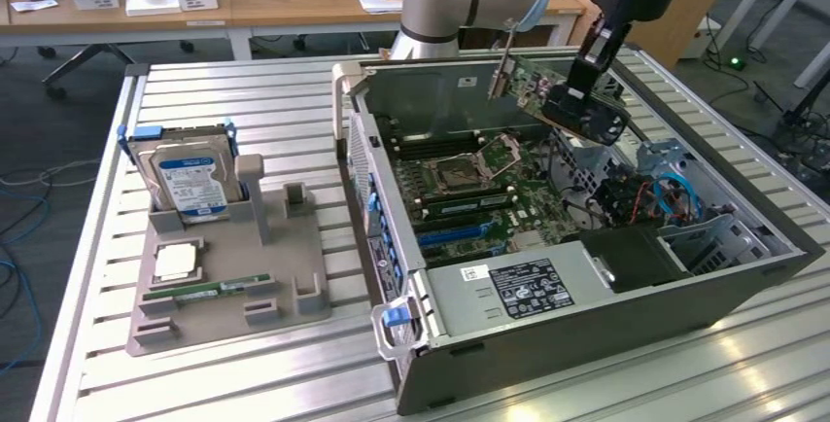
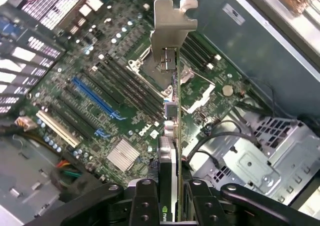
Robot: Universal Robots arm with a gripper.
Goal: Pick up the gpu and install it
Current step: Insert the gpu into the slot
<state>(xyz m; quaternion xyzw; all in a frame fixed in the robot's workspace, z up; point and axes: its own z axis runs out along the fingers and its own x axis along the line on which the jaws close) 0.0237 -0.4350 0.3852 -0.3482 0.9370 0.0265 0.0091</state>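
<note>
My gripper [image 1: 586, 82] is shut on the gpu [image 1: 535, 80] and holds it in the air, tilted, over the far part of the open computer case [image 1: 545, 291]. The card is a green board with a black cooler and a silver end bracket. In the wrist view the gpu [image 2: 173, 111] shows edge-on between the black fingers [image 2: 142, 206] of the gripper [image 2: 170, 203], its bracket [image 2: 170, 31] pointing away. Below it lies the motherboard [image 2: 120, 93] with a long blue slot [image 2: 95, 100] and the open CPU socket [image 1: 487, 161].
A grey fixture tray [image 1: 292, 276] at the exterior view's left holds a blue-labelled hard drive [image 1: 189, 184], a processor [image 1: 175, 262] and a memory stick [image 1: 208, 289]. Inside the case are cables and a drive cage [image 1: 662, 198]. Wooden desks stand behind.
</note>
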